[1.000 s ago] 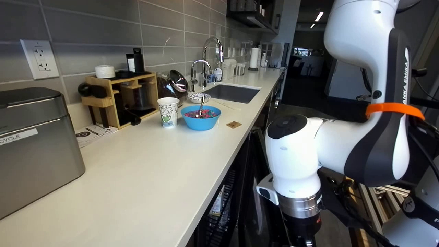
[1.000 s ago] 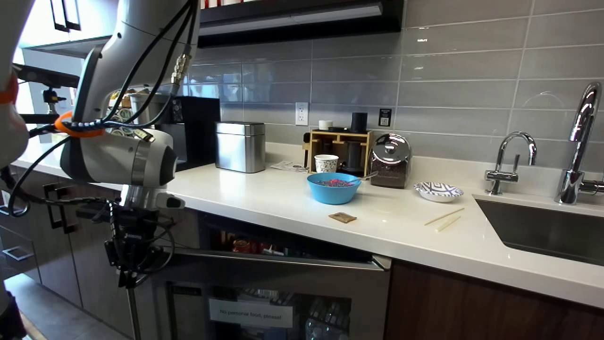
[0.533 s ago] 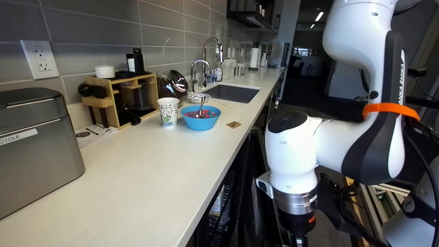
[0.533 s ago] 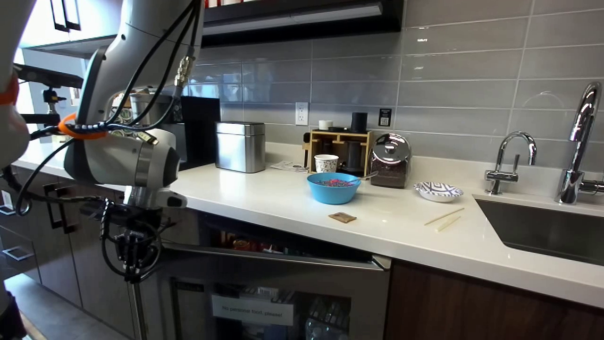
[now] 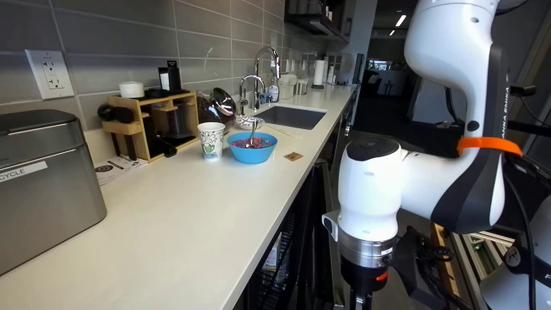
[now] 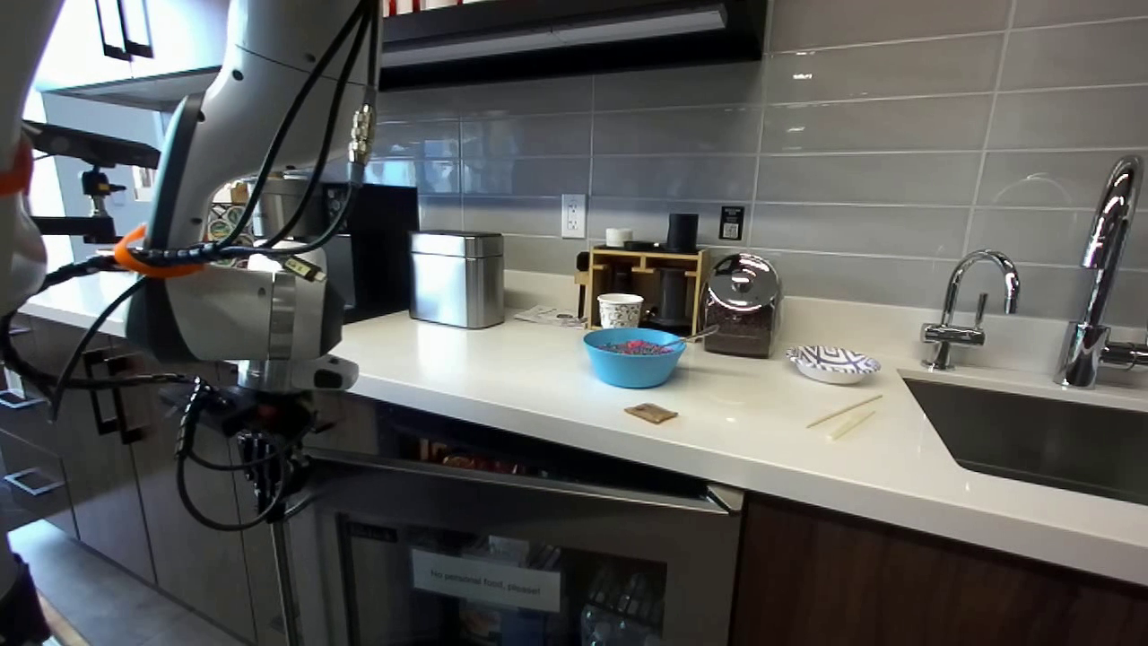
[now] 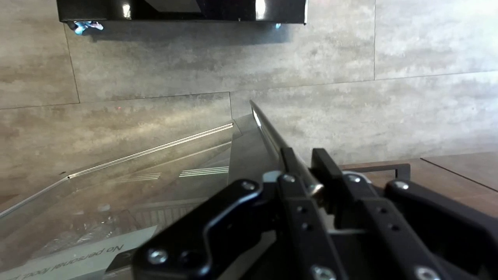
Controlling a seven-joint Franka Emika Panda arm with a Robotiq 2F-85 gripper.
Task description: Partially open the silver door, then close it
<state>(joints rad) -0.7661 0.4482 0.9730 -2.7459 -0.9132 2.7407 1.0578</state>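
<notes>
In an exterior view, the silver door (image 6: pixel 538 525) stands ajar beneath the table (image 6: pixel 484 372), its free edge angled outward, and the cable (image 6: pixel 186 440) looped beside that edge might snag as the gap narrows. In an exterior view, the wrist (image 5: pixel 366 254) hangs near the table's front edge and could knock it if driven straight in. In the wrist view, the gripper (image 7: pixel 304 155) looks clamped on the bar handle (image 7: pixel 271 130) close to its top end, so a slight rise, or straying from the door's swing, could slip it free.
</notes>
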